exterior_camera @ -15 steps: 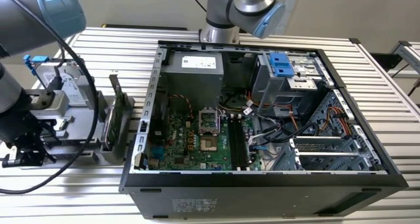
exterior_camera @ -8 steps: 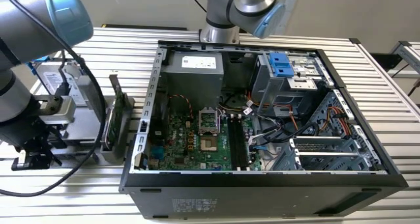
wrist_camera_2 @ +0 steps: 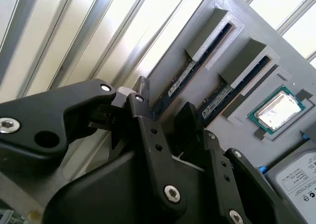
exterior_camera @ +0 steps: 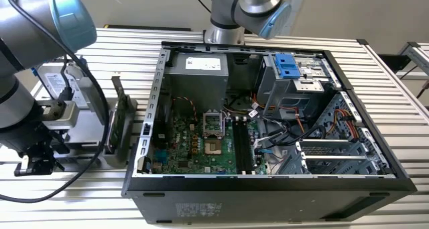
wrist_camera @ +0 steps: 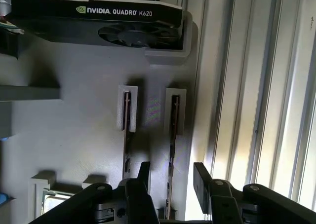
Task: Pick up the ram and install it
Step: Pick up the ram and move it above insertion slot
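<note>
A slatted metal table is seen carrying an open computer case, which is laid on its side with the green motherboard exposed. Long black memory slots are noted on the board beside the processor socket. The robot arm is positioned at the exterior view's left, outside the case and lowered over a grey parts holder.

In that holder a graphics card with a black fan shroud is held on edge, and a silver hard drive is seen near one corner.

The gripper is observed with its fingers spread wide. Nothing is held. The ram is standing on edge in the holder slot nearest the holder's outer edge, and in both wrist views its near end is seen lying in the gap between the two fingers. Whether either finger touches it cannot be told. A second ram stick is standing in the parallel slot just beside, outside the spread fingers and close to one of them. Beyond that stick a processor is set flat in a recess.
</note>
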### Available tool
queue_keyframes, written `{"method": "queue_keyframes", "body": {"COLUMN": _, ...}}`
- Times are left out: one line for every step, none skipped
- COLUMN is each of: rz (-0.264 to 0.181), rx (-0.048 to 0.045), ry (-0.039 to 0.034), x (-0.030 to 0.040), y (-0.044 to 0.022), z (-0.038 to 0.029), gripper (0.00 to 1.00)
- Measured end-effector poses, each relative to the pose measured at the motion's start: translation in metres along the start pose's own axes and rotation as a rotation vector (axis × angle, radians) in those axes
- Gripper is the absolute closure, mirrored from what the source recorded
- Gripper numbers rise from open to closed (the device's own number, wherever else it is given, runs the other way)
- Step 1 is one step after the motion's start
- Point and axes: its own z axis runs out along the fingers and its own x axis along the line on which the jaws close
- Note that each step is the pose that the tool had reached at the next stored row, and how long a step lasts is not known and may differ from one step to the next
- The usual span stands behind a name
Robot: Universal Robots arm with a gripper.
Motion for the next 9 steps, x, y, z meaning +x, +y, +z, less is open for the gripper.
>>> {"method": "queue_keyframes", "body": {"rz": 0.0, "rx": -0.0002, "ry": 0.0002, "x": 0.0, "y": 0.0, "z": 0.0002, "gripper": 0.0}}
{"method": "queue_keyframes", "body": {"rz": 0.0, "rx": -0.0003, "ry": 0.0003, "x": 0.0, "y": 0.0, "z": 0.0003, "gripper": 0.0}}
{"method": "queue_keyframes", "body": {"rz": 0.0, "rx": -0.0003, "ry": 0.0002, "x": 0.0, "y": 0.0, "z": 0.0003, "gripper": 0.0}}
{"method": "queue_keyframes", "body": {"rz": 0.0, "rx": -0.0003, "ry": 0.0003, "x": 0.0, "y": 0.0, "z": 0.0003, "gripper": 0.0}}
{"method": "queue_keyframes", "body": {"rz": 0.0, "rx": -0.0003, "ry": 0.0003, "x": 0.0, "y": 0.0, "z": 0.0003, "gripper": 1.0}}
{"method": "queue_keyframes", "body": {"rz": 0.0, "rx": -0.0003, "ry": 0.0003, "x": 0.0, "y": 0.0, "z": 0.0004, "gripper": 1.0}}
{"method": "queue_keyframes", "body": {"rz": 0.0, "rx": -0.0004, "ry": 0.0003, "x": 0.0, "y": 0.0, "z": 0.0004, "gripper": 1.0}}
{"method": "queue_keyframes", "body": {"rz": 0.0, "rx": -0.0004, "ry": 0.0003, "x": 0.0, "y": 0.0, "z": 0.0004, "gripper": 1.0}}
{"method": "queue_keyframes", "body": {"rz": 0.0, "rx": -0.0003, "ry": 0.0003, "x": 0.0, "y": 0.0, "z": 0.0004, "gripper": 1.0}}
